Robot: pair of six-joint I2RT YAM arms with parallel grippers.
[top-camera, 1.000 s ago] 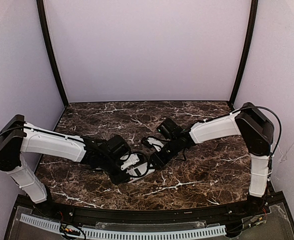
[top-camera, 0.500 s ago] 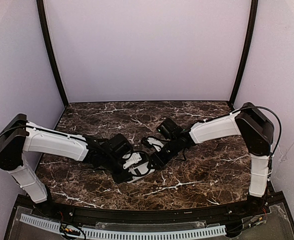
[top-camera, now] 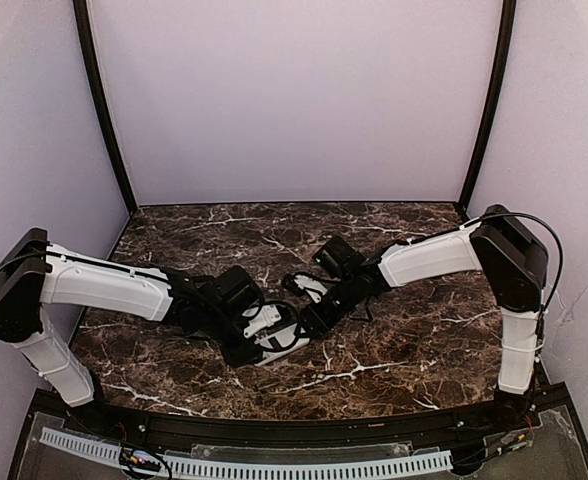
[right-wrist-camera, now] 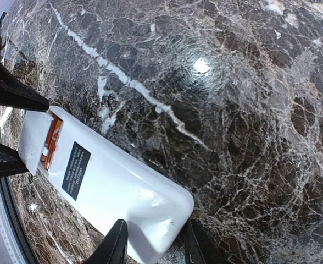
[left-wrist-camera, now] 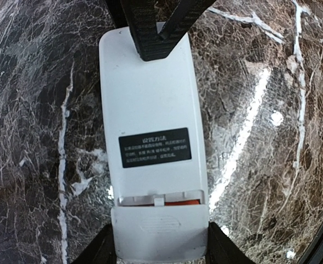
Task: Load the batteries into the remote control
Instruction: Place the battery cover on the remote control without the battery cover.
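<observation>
The white remote control lies back up on the marble table between my two grippers. It also shows in the top view and the right wrist view. Its white cover sits over most of the battery recess. An orange battery shows through the narrow gap, and also in the right wrist view. My left gripper is shut on the cover end of the remote, one finger on each side. My right gripper is shut on the opposite, rounded end.
The dark marble table runs to purple walls at the back and sides. A black cable loop hangs by the right wrist. A black rail edges the table's near side.
My left arm nudged slightly toward the right gripper and eased back. The remote and the right arm stay in place.
</observation>
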